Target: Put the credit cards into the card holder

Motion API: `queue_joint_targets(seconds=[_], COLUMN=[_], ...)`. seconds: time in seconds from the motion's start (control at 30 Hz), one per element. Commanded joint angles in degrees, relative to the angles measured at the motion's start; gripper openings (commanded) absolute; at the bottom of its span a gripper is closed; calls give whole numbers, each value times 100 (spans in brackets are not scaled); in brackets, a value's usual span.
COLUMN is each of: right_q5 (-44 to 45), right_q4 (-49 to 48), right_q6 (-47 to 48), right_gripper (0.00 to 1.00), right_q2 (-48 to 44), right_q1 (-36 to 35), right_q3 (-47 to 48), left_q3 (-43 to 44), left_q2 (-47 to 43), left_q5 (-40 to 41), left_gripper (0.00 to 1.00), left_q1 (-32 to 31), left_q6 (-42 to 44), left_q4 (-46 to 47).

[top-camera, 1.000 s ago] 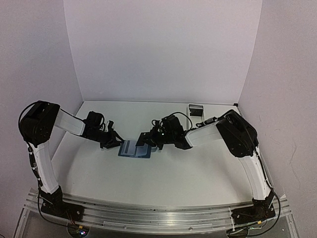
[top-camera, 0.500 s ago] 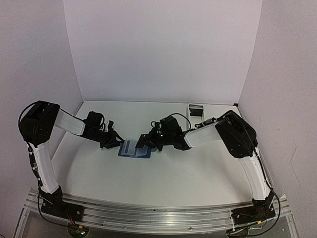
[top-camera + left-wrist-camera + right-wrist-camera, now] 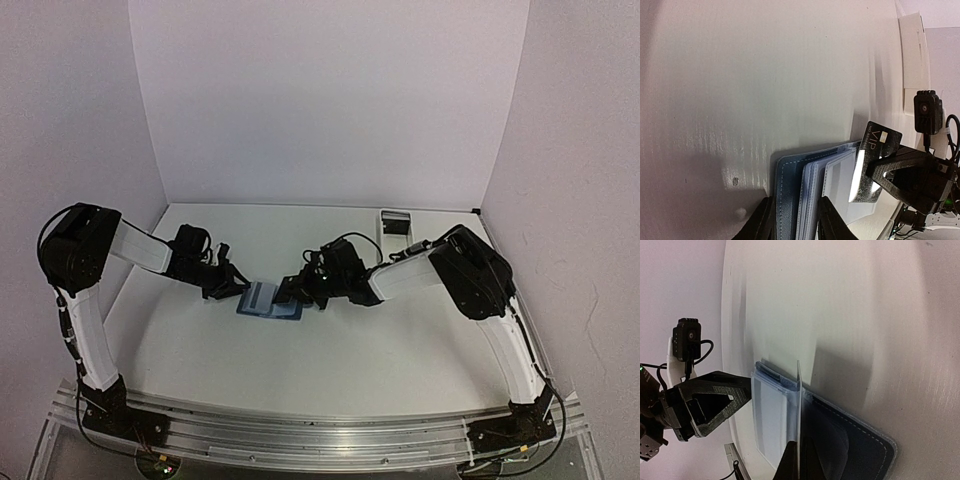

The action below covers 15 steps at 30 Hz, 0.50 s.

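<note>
Mid-desk [image 3: 330, 360], just ahead of my two arms, the dark-blue holder [image 3: 270, 300] lies spread open and flat, its clear sleeves fanned out from the stitched cover. Both arms reach in toward it from either side and nearly meet above it.

My right hand [image 3: 292, 290] is closed on a black card [image 3: 875, 160] printed "VIP", with one finger clamped on each face. From the right wrist the card [image 3: 799, 410] shows edge-on as a thin pale line, standing upright between my fingers [image 3: 810, 460]. Its far edge is down at the holder [image 3: 840, 435], close to where the sleeves meet the dark cover. I cannot tell whether that edge sits inside a pocket or only rests against the sleeves. From the left wrist the same card tilts over the top sleeve, light glaring off its face.

My left hand [image 3: 232, 285] sits at the holder's opposite edge. Its fingers [image 3: 762, 222] stand apart, with the blue cover and the stacked sleeves [image 3: 812, 200] showing between them. I cannot tell whether they pinch that edge or merely straddle it. The right wrist view shows that hand [image 3: 742, 395] with a fingertip at the sleeves' outer rim.

A white tray [image 3: 396, 222] stands well apart at the desk's far right, near the back wall.
</note>
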<state>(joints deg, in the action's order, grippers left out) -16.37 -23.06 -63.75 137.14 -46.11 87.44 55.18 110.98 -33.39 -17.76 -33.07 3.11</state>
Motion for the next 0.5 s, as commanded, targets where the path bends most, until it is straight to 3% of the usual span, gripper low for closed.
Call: queue_joint_targets(seconds=[0.0, 0.3, 0.47], right_q5=[111, 11, 56], right_q4=[3, -113, -654], right_q6=[242, 459, 288], right_gripper=[0, 0, 0], right_q2=[-105, -696, -877], right_q1=[-43, -18, -16], right_q3=[67, -137, -497], left_q3=[-223, -290, -413], left_q2=[505, 501, 539], left_q5=[684, 656, 635], left_gripper=[31, 31, 30], left_q1=[-55, -56, -75], left_q6=[9, -21, -153], left_q4=[-1106, -1067, -979])
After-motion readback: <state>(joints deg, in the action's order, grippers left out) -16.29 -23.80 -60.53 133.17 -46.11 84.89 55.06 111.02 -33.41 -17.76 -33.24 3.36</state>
